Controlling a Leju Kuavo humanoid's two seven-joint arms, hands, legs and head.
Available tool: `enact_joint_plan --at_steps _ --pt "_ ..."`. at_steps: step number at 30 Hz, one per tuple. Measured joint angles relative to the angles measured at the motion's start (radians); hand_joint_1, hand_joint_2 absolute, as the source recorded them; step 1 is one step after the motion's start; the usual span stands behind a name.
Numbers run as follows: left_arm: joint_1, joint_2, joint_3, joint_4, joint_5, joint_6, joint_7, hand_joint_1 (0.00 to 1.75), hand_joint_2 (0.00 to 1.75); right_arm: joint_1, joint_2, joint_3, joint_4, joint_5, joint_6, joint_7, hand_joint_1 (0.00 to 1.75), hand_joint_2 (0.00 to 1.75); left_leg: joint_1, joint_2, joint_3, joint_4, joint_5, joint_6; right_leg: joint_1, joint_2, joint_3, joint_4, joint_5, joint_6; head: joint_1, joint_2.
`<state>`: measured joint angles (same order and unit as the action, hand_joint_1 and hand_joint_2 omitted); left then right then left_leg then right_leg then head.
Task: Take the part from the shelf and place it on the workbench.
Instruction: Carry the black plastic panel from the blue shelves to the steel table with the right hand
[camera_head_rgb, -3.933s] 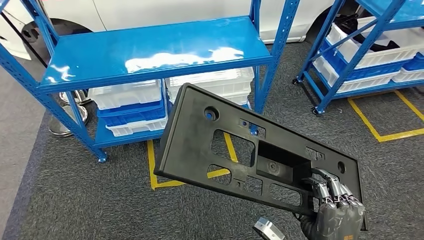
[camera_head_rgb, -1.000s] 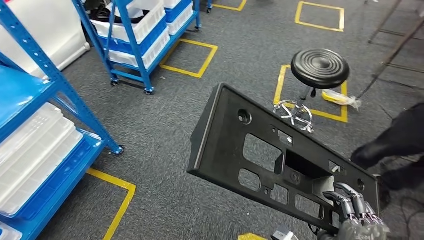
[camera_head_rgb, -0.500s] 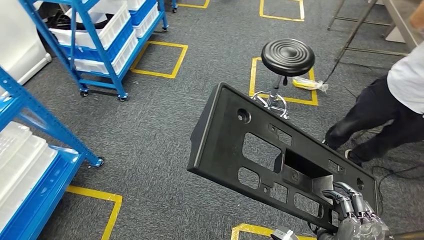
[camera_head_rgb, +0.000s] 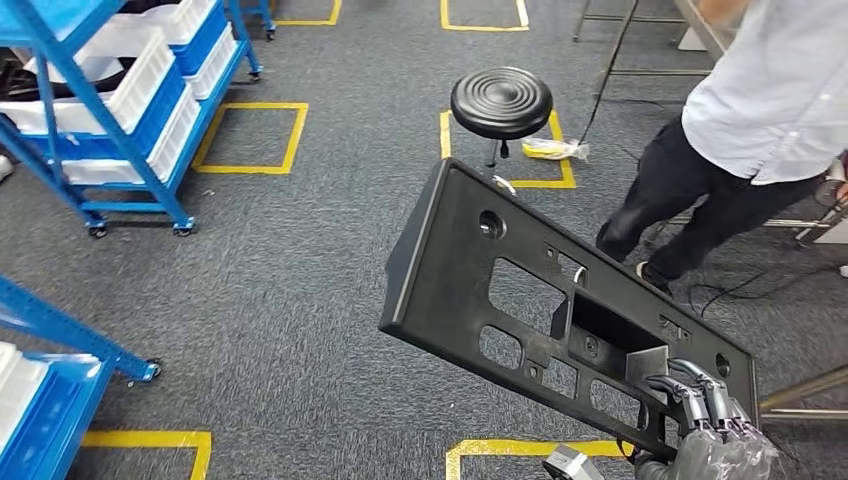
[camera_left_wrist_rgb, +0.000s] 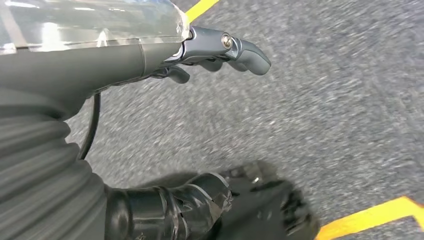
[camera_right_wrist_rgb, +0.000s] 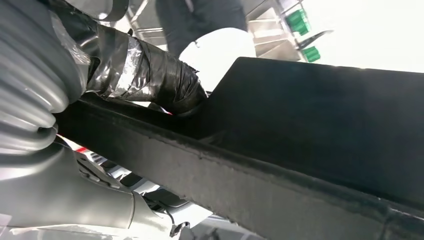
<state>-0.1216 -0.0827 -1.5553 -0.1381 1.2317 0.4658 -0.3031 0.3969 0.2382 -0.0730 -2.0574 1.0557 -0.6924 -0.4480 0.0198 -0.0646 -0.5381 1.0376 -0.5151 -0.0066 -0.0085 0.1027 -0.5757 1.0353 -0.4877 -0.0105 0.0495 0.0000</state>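
The part (camera_head_rgb: 447, 268) is a long black plastic panel with several cutouts, carried tilted above the carpet in the head view. My right hand (camera_head_rgb: 706, 438) grips its near right end, fingers (camera_head_rgb: 690, 392) hooked through a cutout. In the right wrist view the taped thumb (camera_right_wrist_rgb: 150, 70) presses against the panel's edge (camera_right_wrist_rgb: 300, 130). My left hand (camera_left_wrist_rgb: 125, 60) hangs over the grey carpet with its fingers (camera_left_wrist_rgb: 235, 47) loosely apart and nothing in it.
A person (camera_head_rgb: 765, 95) in a light shirt and dark trousers stands close at the upper right. A black round stool (camera_head_rgb: 501, 102) is just beyond the panel. A blue shelf with white bins (camera_head_rgb: 110, 85) stands far left, another blue shelf corner (camera_head_rgb: 45, 325) near left. Yellow floor markings (camera_head_rgb: 250, 135).
The whole picture has swung: the camera turned right, so the shelves slid left and the stool and person came further in. The panel stays in my right hand's grip.
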Motion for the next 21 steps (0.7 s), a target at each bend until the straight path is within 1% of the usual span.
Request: enact_joint_plan --at_steps 1,2,3,4,5,6,7,8,9,10,11,12,13,14,15,16,17,18,19,20,21 --pt "0.0 0.0 0.0 0.0 0.0 -0.001 0.0 0.0 1.75 0.0 0.0 0.0 0.0 0.001 0.0 0.001 1.75 1.75 -0.002 -0.006 0.004 -0.009 -0.005 0.005 -0.001 0.01 -0.005 0.002 0.001 0.006 0.0 0.0" --pt "-0.001 0.0 0.0 0.0 0.001 -0.002 -0.001 0.0 1.75 0.002 0.0 0.0 -0.001 0.002 0.0 0.002 1.75 1.75 -0.003 0.002 0.005 -0.012 -0.003 0.013 -0.002 0.021 -0.01 0.003 0.004 0.013 0.0 0.0" --pt "-0.001 0.001 0.0 0.0 0.001 -0.004 -0.001 0.0 1.75 0.004 -0.001 0.0 -0.001 0.002 0.0 0.003 1.75 1.75 -0.004 0.013 0.006 -0.015 0.001 0.02 -0.004 0.019 -0.013 0.003 0.004 0.018 0.0 0.0" --pt "-0.002 0.001 0.0 0.0 0.001 -0.005 -0.002 0.0 1.75 0.005 -0.001 0.0 -0.001 0.002 0.0 0.004 1.75 1.75 -0.004 0.025 0.008 -0.019 0.004 0.028 -0.003 0.003 -0.018 0.012 -0.002 0.023 0.001 0.0" --pt "-0.002 0.001 0.0 0.0 0.002 -0.006 -0.002 0.0 1.75 0.006 -0.001 0.0 -0.001 0.002 0.0 0.005 1.75 1.75 -0.004 0.038 0.008 -0.023 0.007 0.035 -0.002 -0.024 -0.03 0.037 -0.018 0.027 0.001 0.0" --pt "-0.002 0.001 0.0 0.0 0.001 -0.006 -0.003 0.0 1.75 0.006 -0.001 0.0 -0.001 0.002 0.0 0.005 1.75 1.75 -0.004 0.05 0.009 -0.027 0.009 0.041 -0.001 -0.055 -0.051 0.081 -0.045 0.03 0.001 0.0" --pt "0.0 0.002 0.0 0.0 0.001 -0.007 -0.003 0.0 1.75 0.005 -0.001 0.0 -0.001 0.002 0.0 0.006 1.75 1.75 -0.005 0.063 0.008 -0.027 0.008 0.043 0.0 -0.079 -0.08 0.143 -0.078 0.034 0.001 0.0" --pt "0.002 0.002 0.0 0.0 0.001 -0.007 -0.003 0.0 1.75 0.005 -0.001 0.0 -0.001 0.003 0.0 0.006 1.75 1.75 -0.007 0.078 0.008 -0.027 0.007 0.045 -0.001 -0.089 -0.113 0.209 -0.107 0.036 0.001 0.0" --pt "0.003 0.003 0.0 0.0 0.001 -0.007 -0.003 0.0 1.75 0.006 -0.001 0.0 -0.001 0.003 0.0 0.006 1.75 1.75 -0.009 0.092 0.008 -0.027 0.006 0.046 -0.002 -0.092 -0.137 0.259 -0.123 0.038 0.001 0.0" --pt "0.004 0.003 0.0 0.0 0.001 -0.008 -0.003 0.0 1.75 0.007 -0.001 0.0 -0.001 0.004 0.0 0.007 1.75 1.75 -0.01 0.106 0.009 -0.026 0.004 0.046 -0.004 -0.095 -0.146 0.277 -0.119 0.038 0.001 0.0" --pt "0.003 0.003 0.0 0.0 0.001 -0.008 -0.003 0.0 1.75 0.008 -0.002 0.0 -0.001 0.004 0.0 0.007 1.75 1.75 -0.011 0.119 0.011 -0.026 0.002 0.046 -0.004 -0.098 -0.132 0.253 -0.096 0.036 0.001 0.0" --pt "0.002 0.004 0.0 0.0 0.001 -0.008 -0.003 0.0 1.75 0.008 -0.002 0.0 -0.001 0.005 0.0 0.008 1.75 1.75 -0.012 0.13 0.015 -0.026 -0.001 0.045 -0.003 -0.108 -0.1 0.193 -0.061 0.033 0.001 0.0" --pt "0.001 0.003 0.0 0.0 0.001 -0.008 -0.003 0.0 1.75 0.008 -0.002 0.0 -0.001 0.005 0.0 0.008 1.75 1.75 -0.012 0.141 0.02 -0.027 -0.004 0.043 0.001 -0.13 -0.061 0.119 -0.03 0.027 0.001 0.0" --pt "0.001 0.003 0.0 0.0 0.001 -0.009 -0.003 0.0 1.75 0.008 -0.003 0.0 -0.001 0.005 0.0 0.008 1.75 1.75 -0.014 0.15 0.024 -0.026 -0.008 0.04 0.008 -0.156 -0.028 0.055 -0.01 0.02 0.001 0.0" --pt "0.0 0.003 0.0 0.0 0.0 -0.009 -0.003 0.0 1.75 0.008 -0.003 0.0 -0.001 0.006 0.0 0.008 1.75 1.75 -0.016 0.158 0.026 -0.026 -0.011 0.036 0.015 -0.174 -0.008 0.015 -0.001 0.013 0.001 0.0" --pt "-0.001 0.003 0.0 0.0 -0.001 -0.01 -0.003 0.0 1.75 0.008 -0.003 0.0 -0.002 0.005 0.0 0.008 1.75 1.75 -0.017 0.167 0.029 -0.027 -0.013 0.032 0.022 -0.185 -0.001 -0.002 -0.003 0.008 0.001 0.0" --pt "-0.001 0.003 0.0 0.0 -0.003 -0.01 -0.003 0.0 1.75 0.01 -0.004 0.0 -0.002 0.005 0.0 0.009 1.75 1.75 -0.019 0.178 0.031 -0.028 -0.014 0.028 0.026 -0.178 -0.003 -0.005 -0.003 0.004 0.001 0.0" --pt "-0.002 0.002 0.0 0.0 -0.005 -0.011 -0.004 0.0 1.75 0.013 -0.004 0.0 -0.004 0.004 0.0 0.009 1.75 1.75 -0.019 0.186 0.035 -0.03 -0.017 0.023 0.023 -0.165 -0.002 -0.009 -0.001 0.0 0.001 0.0" --pt "-0.003 0.002 0.0 0.0 -0.007 -0.011 -0.004 0.0 1.75 0.016 -0.004 0.0 -0.005 0.004 -0.001 0.009 1.75 1.75 -0.019 0.18 0.037 -0.028 -0.023 0.018 0.019 -0.154 0.002 -0.015 0.002 -0.004 0.001 0.0" --pt "-0.004 0.001 0.0 0.0 -0.009 -0.011 -0.004 0.0 1.75 0.018 -0.005 0.0 -0.007 0.004 -0.001 0.009 1.75 1.75 -0.018 0.159 0.032 -0.01 -0.038 0.014 0.014 -0.142 0.006 -0.021 0.006 -0.009 0.0 0.0" --pt "-0.005 0.001 0.0 0.0 -0.009 -0.011 -0.005 0.0 1.75 0.019 -0.005 -0.001 -0.008 0.003 -0.001 0.009 1.75 1.75 -0.017 0.13 0.017 0.029 -0.062 0.011 0.01 -0.131 0.01 -0.027 0.009 -0.013 0.0 0.0"
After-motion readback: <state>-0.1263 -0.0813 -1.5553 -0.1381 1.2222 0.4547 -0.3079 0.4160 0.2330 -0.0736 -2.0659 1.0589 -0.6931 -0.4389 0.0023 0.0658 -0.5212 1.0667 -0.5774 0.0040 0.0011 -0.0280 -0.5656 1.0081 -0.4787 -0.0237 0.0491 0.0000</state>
